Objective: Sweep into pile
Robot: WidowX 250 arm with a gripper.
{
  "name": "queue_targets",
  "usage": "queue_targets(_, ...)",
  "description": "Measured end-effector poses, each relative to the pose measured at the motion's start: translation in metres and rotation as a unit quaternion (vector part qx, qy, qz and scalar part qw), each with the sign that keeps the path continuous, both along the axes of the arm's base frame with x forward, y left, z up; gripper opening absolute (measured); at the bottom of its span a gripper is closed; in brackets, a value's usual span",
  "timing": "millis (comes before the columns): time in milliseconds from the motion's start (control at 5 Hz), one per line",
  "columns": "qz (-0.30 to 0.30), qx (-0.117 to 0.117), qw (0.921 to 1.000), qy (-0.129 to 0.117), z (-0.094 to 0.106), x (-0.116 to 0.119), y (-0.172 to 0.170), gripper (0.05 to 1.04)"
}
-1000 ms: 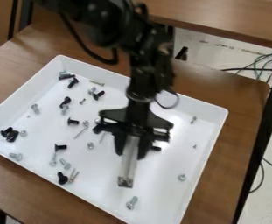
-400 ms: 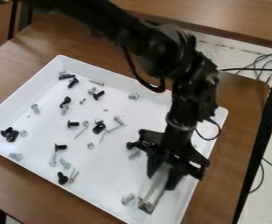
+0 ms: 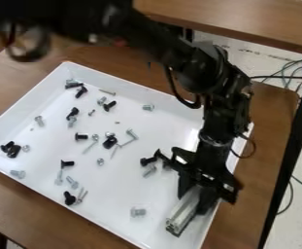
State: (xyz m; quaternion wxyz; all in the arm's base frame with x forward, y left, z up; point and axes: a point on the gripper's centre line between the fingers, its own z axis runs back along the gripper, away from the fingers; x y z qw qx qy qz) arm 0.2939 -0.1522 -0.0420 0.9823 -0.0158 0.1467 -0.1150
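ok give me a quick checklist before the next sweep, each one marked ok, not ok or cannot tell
1. Metal bar held in the gripper: ok, it sits between the fingers.
2. Bar's lower end within the white tray: ok, it is inside the walls.
3. Lower edge of the bar touching the tray floor: cannot tell, the slanted view does not settle it.
4. Room between the gripper and the tray's right-hand wall as pictured: not ok, it looks tight on that side.
5. Visible screws and bolts inside the tray: ok.
6. Hardware gathered into one pile: not ok, it lies scattered, much of it toward the left of the picture.
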Motion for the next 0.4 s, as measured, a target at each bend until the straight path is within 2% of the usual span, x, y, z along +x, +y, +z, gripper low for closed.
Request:
queue_targets(200, 0.000, -0.035, 0.9994, 0.006, -0.004, 0.039, 0.000, 0.364)
queue_targets(400, 0.034, -0.053, 0.9980, 0.013, -0.007, 0.075, 0.003, 0.364)
